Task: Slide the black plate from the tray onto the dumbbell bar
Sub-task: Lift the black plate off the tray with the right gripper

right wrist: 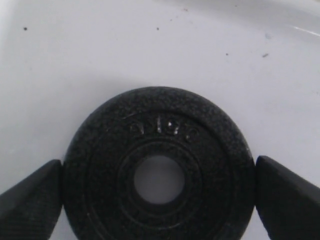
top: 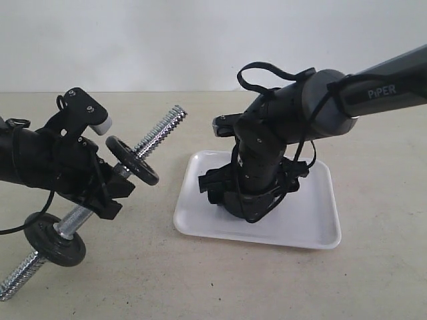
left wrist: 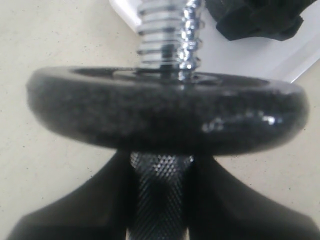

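The black plate (right wrist: 100, 150) lies flat on the white tray (right wrist: 150, 45), centre hole up. My right gripper (right wrist: 159, 167) is down over it with one finger (right wrist: 285, 195) against each side of its rim; in the exterior view the gripper (top: 250, 200) hides part of the plate. My left gripper (top: 110, 190) is shut on the knurled middle of the dumbbell bar (top: 163, 127), which slants up toward the tray (top: 313, 220). The bar's free threaded end (left wrist: 167, 35) points at the tray.
One black disc (top: 132, 160) sits on the bar just above my left gripper, seen edge-on as a disc (left wrist: 165, 110) in the left wrist view. Another black disc (top: 55, 239) is on the bar's low end, near the table. The table is beige.
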Motion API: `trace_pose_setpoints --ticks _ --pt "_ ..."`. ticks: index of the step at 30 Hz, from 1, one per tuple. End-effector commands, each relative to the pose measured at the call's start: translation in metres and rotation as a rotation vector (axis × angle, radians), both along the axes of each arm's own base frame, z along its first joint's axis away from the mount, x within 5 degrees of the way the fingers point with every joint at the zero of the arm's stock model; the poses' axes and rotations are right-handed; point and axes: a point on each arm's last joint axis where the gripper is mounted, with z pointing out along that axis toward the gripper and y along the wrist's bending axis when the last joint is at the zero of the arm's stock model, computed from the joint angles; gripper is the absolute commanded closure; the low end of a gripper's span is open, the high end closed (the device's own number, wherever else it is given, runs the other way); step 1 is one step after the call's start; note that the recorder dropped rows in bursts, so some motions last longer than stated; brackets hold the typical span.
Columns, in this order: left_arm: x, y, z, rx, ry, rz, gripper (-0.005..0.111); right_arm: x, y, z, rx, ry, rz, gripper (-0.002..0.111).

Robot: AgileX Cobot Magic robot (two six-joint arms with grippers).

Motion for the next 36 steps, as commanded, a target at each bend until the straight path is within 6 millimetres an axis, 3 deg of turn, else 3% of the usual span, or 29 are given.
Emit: trace_pose_setpoints --ticks 1,13,26,36 --pt "0.0 0.0 0.017 -0.045 -0.047 0.039 0.102 -0.003 -0.005 0.023 -0.019 -0.03 0.042 0.108" --pt "-0.003 -0.003 0.016 -0.064 -0.027 0.013 0.102 -0.007 -0.009 0.059 -0.009 -0.096 0.089 0.108" --pt "-0.004 -0.004 0.016 -0.075 -0.016 -0.001 0.102 0.008 -0.04 0.066 0.072 -0.035 0.081 0.108" --pt "-0.004 -0.004 0.016 -0.074 -0.016 -0.003 0.102 0.013 -0.041 0.068 0.21 -0.024 0.15 0.108"
